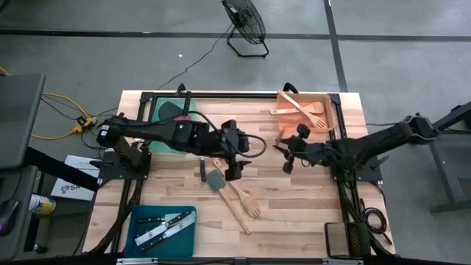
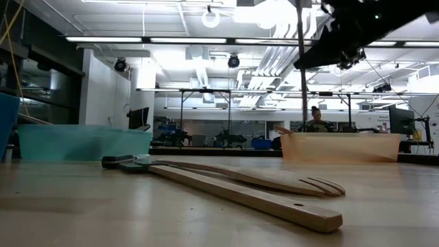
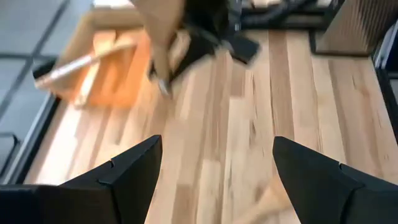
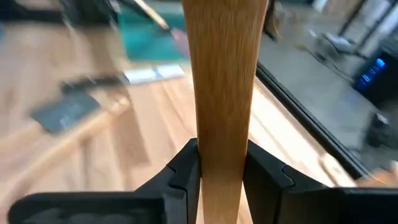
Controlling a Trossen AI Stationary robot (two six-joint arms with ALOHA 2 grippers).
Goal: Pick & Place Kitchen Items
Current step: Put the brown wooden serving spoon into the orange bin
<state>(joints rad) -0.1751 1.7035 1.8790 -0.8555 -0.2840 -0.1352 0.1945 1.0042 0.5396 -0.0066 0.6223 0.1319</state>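
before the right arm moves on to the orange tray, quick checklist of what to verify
1. Right gripper shut on the wooden utensil: ok, fingers clamp its handle on both sides.
2. Orange tray has room: ok, it holds a few wooden utensils with bare floor left.
3. Left gripper out of the way: ok, open and empty over the table's middle, apart from the right one.
4. Path to the tray clear: ok, the right gripper hangs just beside the tray.
5. Which end of the utensil hangs free: cannot tell.
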